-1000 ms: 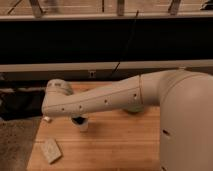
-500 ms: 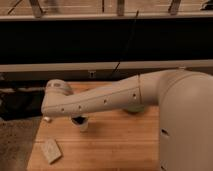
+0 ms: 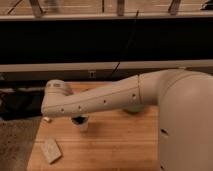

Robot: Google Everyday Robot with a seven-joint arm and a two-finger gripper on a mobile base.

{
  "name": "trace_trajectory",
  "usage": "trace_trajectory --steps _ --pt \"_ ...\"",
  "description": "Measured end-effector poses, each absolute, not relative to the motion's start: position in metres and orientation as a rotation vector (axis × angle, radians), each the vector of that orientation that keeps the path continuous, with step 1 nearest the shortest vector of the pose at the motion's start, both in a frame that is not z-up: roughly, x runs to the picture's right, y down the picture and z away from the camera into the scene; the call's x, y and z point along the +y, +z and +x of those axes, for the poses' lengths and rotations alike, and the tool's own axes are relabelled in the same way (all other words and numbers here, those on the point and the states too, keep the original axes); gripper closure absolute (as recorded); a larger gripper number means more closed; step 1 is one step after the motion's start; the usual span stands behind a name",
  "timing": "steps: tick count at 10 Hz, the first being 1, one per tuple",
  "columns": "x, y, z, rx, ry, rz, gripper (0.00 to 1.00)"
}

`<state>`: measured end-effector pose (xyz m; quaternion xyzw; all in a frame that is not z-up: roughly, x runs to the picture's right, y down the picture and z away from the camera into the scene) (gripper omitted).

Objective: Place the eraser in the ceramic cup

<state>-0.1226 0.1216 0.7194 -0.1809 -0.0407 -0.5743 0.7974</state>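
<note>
One arm (image 3: 100, 100) stretched over the table (image 3: 115, 145), eraser (image 3: 51, 150) lying loose.
The eraser lies flat near the table's front left corner, apart from the ceramic cup (image 3: 82, 127). The pale arm reaches leftward above the cup, and the pincer (image 3: 77, 119) shows only as a dark bit beneath it, just over the cup; whether it is released or clenched, I cannot tell.

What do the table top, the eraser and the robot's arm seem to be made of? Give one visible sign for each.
table top: wood with a satin finish, shown by plank seams and grain.
eraser: probably rubber, a matt pale block.
arm: likely moulded plastic, a smooth off-white shell.
The gripper barely shows in this view.
</note>
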Motion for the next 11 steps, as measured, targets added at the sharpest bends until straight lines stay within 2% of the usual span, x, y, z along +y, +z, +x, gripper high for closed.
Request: trace_trajectory --steps 1,4,7,11 --pt "0.1213 0.7196 -0.1223 -0.086 -1.232 -0.388 0.88" --pt "0.1206 0.7201 -0.1227 -0.082 -1.235 -0.385 0.88" --pt "0.1215 0.7187 -0.1239 -0.095 -1.243 -0.403 1.00" --pt "0.1285 0.7123 -0.1268 -0.198 -1.291 -0.470 1.00"
